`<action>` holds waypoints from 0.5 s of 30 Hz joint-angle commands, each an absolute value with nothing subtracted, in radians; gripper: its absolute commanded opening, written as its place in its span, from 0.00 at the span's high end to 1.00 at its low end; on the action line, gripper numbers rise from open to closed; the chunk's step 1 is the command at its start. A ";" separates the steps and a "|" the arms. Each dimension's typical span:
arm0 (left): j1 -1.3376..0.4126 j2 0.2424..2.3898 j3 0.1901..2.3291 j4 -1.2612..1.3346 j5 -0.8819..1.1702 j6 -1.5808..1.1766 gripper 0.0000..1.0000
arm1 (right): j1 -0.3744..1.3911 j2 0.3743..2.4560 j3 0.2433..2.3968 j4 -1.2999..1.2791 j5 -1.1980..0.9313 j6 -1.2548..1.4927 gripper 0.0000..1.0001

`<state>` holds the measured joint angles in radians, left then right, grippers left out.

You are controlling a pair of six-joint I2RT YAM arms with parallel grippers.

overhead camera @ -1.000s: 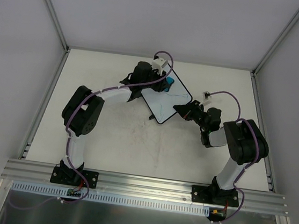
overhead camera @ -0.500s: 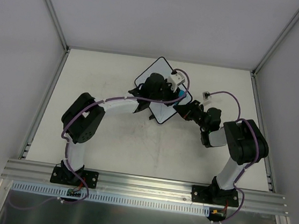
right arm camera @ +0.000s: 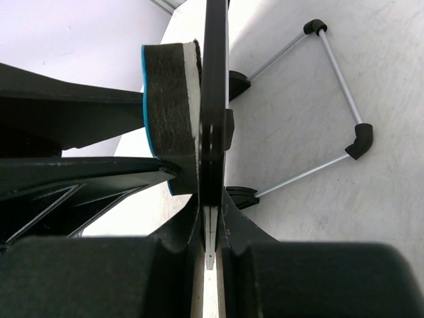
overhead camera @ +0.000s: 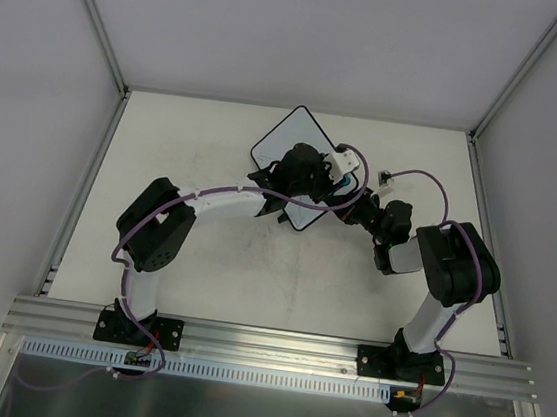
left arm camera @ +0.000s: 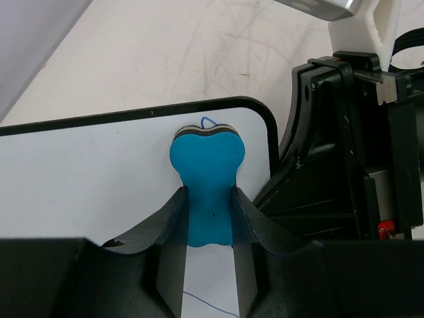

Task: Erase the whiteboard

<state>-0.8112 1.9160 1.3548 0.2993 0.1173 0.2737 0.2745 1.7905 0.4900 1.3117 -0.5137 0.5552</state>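
Observation:
The whiteboard (overhead camera: 289,137) stands tilted at the back middle of the table, white with a thin black rim. My left gripper (overhead camera: 335,180) is shut on a blue eraser (left arm camera: 207,177) whose felt face presses against the board close to its right corner. A short blue pen mark (left arm camera: 209,122) shows just past the eraser, and a thin blue line (left arm camera: 207,302) runs between my fingers. My right gripper (overhead camera: 345,205) is shut on the board's right edge. In the right wrist view the whiteboard (right arm camera: 214,99) appears edge on, with the eraser (right arm camera: 171,99) against its left face and my right gripper (right arm camera: 213,202) clamping it.
A thin metal wire stand with black feet (right arm camera: 334,73) rests on the table behind the board. Grey walls and frame posts (overhead camera: 97,17) enclose the table. An aluminium rail (overhead camera: 273,344) runs along the near edge by the arm bases.
My left gripper has slid the eraser across the board to the right, ending close to the right gripper. The board's far corner has come into view. The right arm has held still.

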 commanded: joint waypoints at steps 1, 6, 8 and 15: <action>-0.857 1.927 1.397 0.195 0.114 0.362 1.00 | 0.304 1.763 0.522 1.376 -0.543 0.477 1.00; -0.864 1.936 1.431 0.169 0.094 0.425 1.00 | 0.304 1.759 0.518 1.376 -0.543 0.477 1.00; -0.862 1.937 1.442 0.164 0.092 0.451 1.00 | 0.304 1.756 0.518 1.376 -0.541 0.477 1.00; -0.856 1.993 1.523 0.100 0.107 0.471 1.00 | 0.304 1.753 0.515 1.377 -0.543 0.476 1.00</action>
<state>-0.8436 1.9430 1.4658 0.1413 0.0738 0.4377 0.2756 1.7885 0.4900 1.3106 -0.5117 0.5495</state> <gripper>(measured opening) 0.279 0.077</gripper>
